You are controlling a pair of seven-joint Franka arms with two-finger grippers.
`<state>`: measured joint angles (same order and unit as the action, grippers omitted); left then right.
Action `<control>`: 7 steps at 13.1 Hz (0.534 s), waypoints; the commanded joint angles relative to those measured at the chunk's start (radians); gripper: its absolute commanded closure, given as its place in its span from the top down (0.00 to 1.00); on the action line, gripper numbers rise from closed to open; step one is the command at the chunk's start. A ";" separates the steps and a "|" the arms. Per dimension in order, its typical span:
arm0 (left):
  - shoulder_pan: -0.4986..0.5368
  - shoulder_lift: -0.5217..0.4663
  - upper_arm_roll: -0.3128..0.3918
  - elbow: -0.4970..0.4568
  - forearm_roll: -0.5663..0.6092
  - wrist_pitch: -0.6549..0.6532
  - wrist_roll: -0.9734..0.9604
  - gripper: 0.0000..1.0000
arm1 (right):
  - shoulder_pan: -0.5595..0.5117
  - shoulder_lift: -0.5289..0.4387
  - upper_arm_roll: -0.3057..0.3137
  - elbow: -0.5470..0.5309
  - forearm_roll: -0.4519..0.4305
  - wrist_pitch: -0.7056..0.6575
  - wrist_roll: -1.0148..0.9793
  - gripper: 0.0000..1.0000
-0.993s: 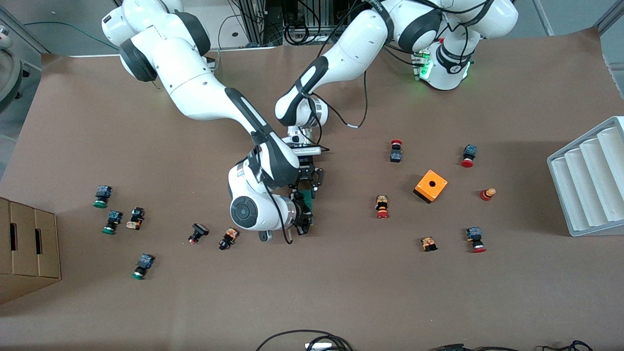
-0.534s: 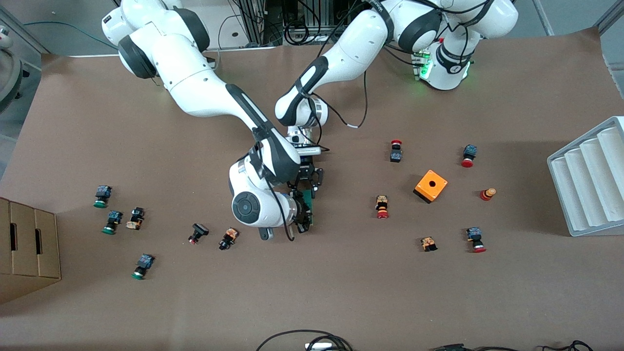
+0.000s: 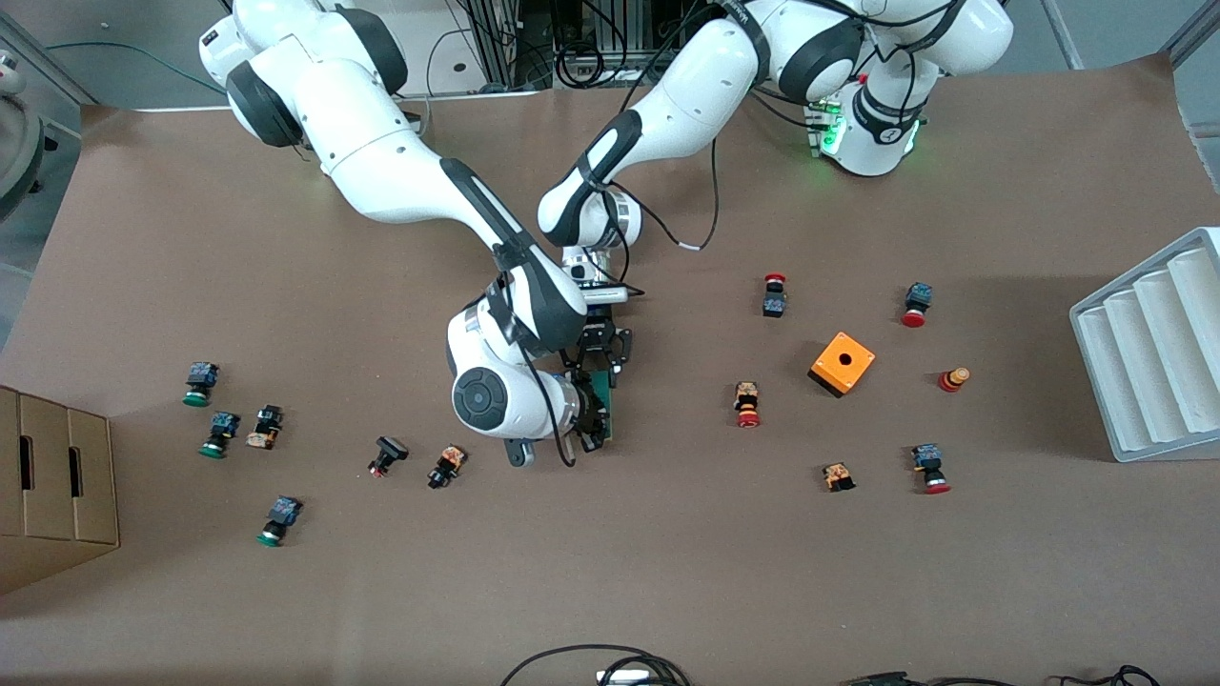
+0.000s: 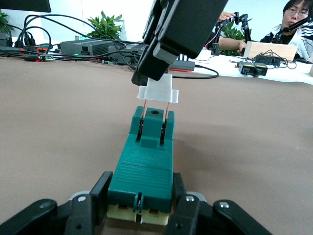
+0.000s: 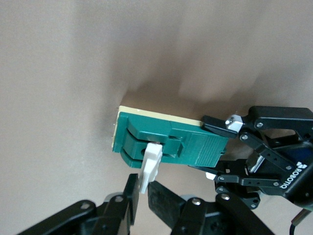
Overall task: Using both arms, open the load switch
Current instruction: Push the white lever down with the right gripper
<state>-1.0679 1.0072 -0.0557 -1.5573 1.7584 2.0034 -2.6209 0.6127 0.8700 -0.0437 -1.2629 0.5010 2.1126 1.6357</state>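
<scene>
Since a second ago the right arm's elbow and wrist have drawn slightly up and toward its base, while the load switch and both pincers have stayed where they were. That narrow green block lies on the brown tabletop near its middle, toward the right arm's end from the orange box, which serves as the landmark. The left pincer is clenched on one end of the load switch, a black finger pressed to each side of the green body above its cream base. The right pincer grasps the small white sliding piece at the other end of the block; in the left wrist view that white piece sits raised above the green housing on two thin metal pins, apart from the body. Small push buttons lie scattered about: a red-capped one just beside the orange box toward the right arm's end, another red-capped one farther from the front camera than the box, and green-capped ones well apart from it at the right arm's end. A white ridged tray stands toward the left arm's end from the orange box, and a cardboard box sits at the right arm's end of the tabletop.
</scene>
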 commanded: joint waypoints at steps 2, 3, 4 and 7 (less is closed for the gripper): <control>0.003 0.027 0.005 0.022 0.006 0.025 0.001 0.56 | 0.015 -0.060 -0.004 -0.113 -0.045 -0.043 -0.020 0.25; 0.003 0.025 0.005 0.022 0.006 0.025 0.001 0.55 | 0.018 -0.065 -0.004 -0.124 -0.047 -0.037 -0.022 0.26; 0.003 0.025 0.005 0.022 0.007 0.025 0.001 0.55 | 0.018 -0.068 -0.004 -0.130 -0.047 -0.034 -0.022 0.26; 0.005 0.025 0.005 0.022 0.007 0.029 0.001 0.55 | 0.018 -0.068 -0.005 -0.131 -0.048 -0.032 -0.023 0.25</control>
<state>-1.0679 1.0072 -0.0556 -1.5573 1.7584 2.0040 -2.6198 0.6262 0.8396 -0.0434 -1.3202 0.4806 2.1085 1.6238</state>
